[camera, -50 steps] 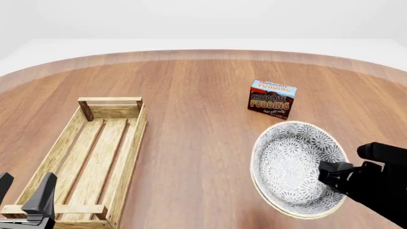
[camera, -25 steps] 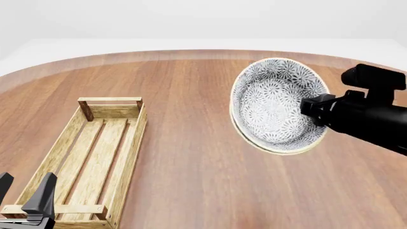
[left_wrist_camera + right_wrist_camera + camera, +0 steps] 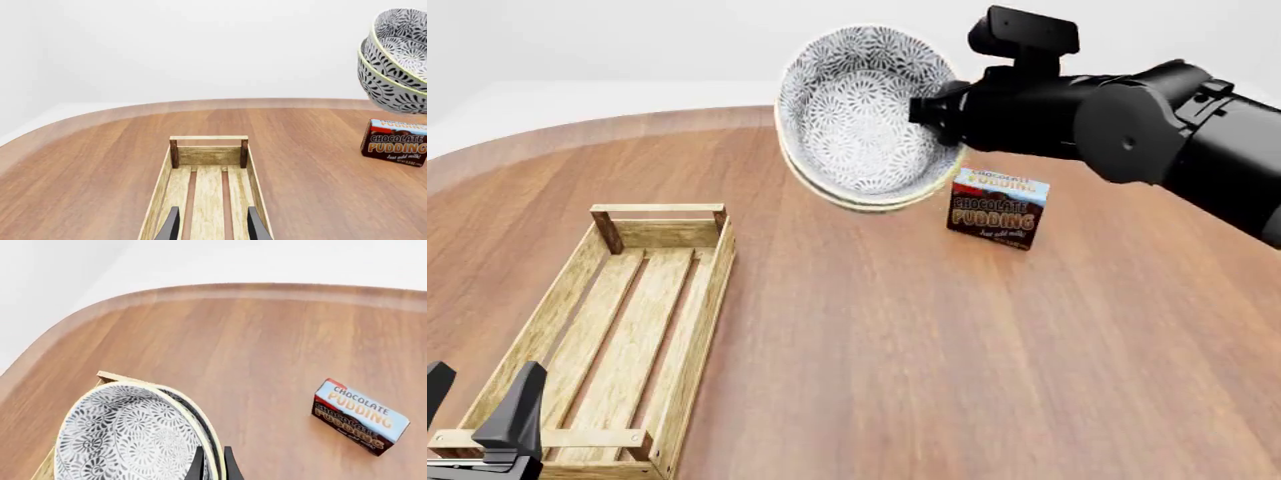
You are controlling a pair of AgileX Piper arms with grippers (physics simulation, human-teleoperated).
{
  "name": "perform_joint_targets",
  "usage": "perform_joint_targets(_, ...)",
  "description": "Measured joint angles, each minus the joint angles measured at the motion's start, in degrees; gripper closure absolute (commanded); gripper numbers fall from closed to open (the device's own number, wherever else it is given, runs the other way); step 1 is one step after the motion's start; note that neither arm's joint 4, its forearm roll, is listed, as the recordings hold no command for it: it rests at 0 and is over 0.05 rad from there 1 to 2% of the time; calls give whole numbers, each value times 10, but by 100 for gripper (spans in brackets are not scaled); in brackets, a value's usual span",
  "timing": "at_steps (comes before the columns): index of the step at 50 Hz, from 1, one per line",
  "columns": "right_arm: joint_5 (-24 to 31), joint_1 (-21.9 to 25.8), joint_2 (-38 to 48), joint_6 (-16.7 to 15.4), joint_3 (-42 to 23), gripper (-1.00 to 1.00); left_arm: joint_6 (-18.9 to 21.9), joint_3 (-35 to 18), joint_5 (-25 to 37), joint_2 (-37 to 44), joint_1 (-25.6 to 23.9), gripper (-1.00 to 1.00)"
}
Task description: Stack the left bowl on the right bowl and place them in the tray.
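Two stacked bowls (image 3: 861,115), one tray (image 3: 614,330)

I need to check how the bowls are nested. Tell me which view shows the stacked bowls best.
The left wrist view: the stacked bowls appear from the side, both rims distinct, though cut off at the frame edge. The front view shows the stack whole, mostly its inside, lifted by the right gripper. The right wrist view shows the upper bowl's inside and the rims.

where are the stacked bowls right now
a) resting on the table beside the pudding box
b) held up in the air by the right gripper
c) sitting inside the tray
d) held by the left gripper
b: the stacked bowls hang tilted above the table, pinched at the rim by the right gripper, while the tray holds nothing and the left gripper hovers over it.
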Motion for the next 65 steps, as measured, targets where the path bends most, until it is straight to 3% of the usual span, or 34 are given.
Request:
perform_joint_targets(21, 15, 95, 220, 20, -243, 100, 0, 0, 0, 0, 0, -100)
perform_joint_targets(33, 20, 142, 310, 36, -342, 100, 0, 0, 0, 0, 0, -100)
perform_joint_targets(43, 1, 166, 360, 51, -373, 100, 0, 0, 0, 0, 0, -100)
perform_joint_targets(65, -53, 213, 430, 81, -377, 100, 0, 0, 0, 0, 0, -100)
